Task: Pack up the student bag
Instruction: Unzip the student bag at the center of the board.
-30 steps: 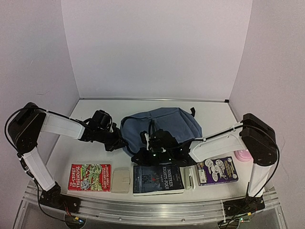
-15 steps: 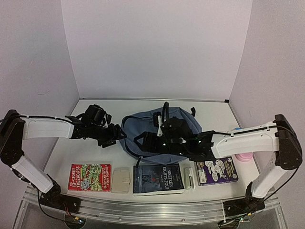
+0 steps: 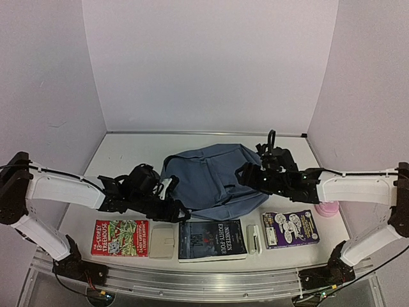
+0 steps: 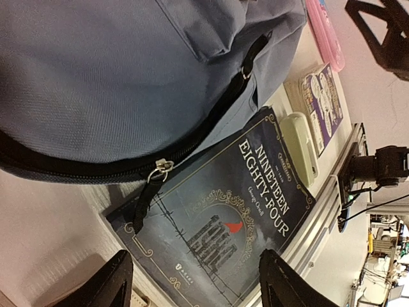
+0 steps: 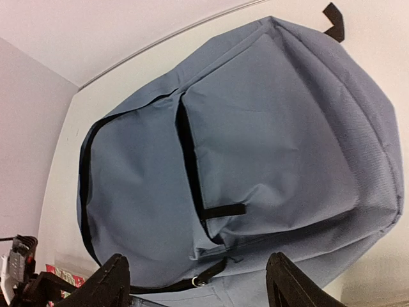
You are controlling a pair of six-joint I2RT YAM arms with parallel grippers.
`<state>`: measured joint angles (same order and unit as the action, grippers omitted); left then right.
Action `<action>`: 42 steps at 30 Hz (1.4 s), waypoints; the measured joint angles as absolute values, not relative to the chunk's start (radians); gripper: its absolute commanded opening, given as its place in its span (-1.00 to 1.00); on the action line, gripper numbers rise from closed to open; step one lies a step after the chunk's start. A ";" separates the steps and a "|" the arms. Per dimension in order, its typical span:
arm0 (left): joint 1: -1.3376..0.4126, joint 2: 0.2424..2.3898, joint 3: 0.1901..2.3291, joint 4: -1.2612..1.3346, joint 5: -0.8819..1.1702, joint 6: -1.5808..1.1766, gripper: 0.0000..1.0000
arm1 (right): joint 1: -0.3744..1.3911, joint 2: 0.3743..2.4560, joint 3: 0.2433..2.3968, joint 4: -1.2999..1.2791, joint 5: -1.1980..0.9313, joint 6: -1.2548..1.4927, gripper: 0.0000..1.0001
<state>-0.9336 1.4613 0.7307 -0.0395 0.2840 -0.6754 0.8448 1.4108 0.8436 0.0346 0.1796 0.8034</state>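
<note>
The student bag [image 3: 214, 179], a slate-blue backpack with black zippers, lies flat in the middle of the table. My left gripper [image 3: 174, 208] hovers at its near-left edge, open and empty. In the left wrist view the gripper [image 4: 198, 284] stands over the dark book "Nineteen Eighty-Four" [image 4: 236, 211], with the bag [image 4: 96, 83] and a metal zipper pull [image 4: 161, 169] just beyond. My right gripper [image 3: 245, 174] hangs above the bag's right side, open, holding nothing. Between the right gripper's [image 5: 198, 284] spread fingers, the right wrist view looks down on the bag's front pocket [image 5: 268, 147].
Along the front edge lie a red-green Treehouse book [image 3: 119, 238], a beige flat item [image 3: 162, 242], the dark book [image 3: 211, 240], a small white item [image 3: 254, 238] and a purple book [image 3: 291, 228]. A pink pencil case [image 3: 328, 208] sits at the right.
Both grippers have opened and let go of the bag. The left one slid toward the bag's near edge. The right one drew back to the right, and the bag now lies flat.
</note>
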 measured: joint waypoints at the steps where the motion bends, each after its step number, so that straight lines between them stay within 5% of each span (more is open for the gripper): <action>1: -0.940 1.475 0.726 -0.027 0.285 -0.676 0.34 | 0.833 1.395 0.832 0.030 0.178 0.809 0.46; 18: -0.955 1.630 0.720 0.097 0.208 -0.650 0.03 | 0.825 1.295 0.669 0.077 0.127 0.945 0.46; 32: -0.957 1.694 0.770 0.112 0.203 -0.651 -0.51 | 0.825 1.354 0.667 0.159 0.065 0.952 0.45; 37: -0.957 1.694 0.787 0.103 0.178 -0.646 -0.98 | 0.825 1.369 0.667 0.175 0.046 0.952 0.45; 42: -0.962 1.694 0.787 0.093 0.165 -0.645 -1.00 | 0.830 1.395 0.669 0.188 0.011 0.959 0.45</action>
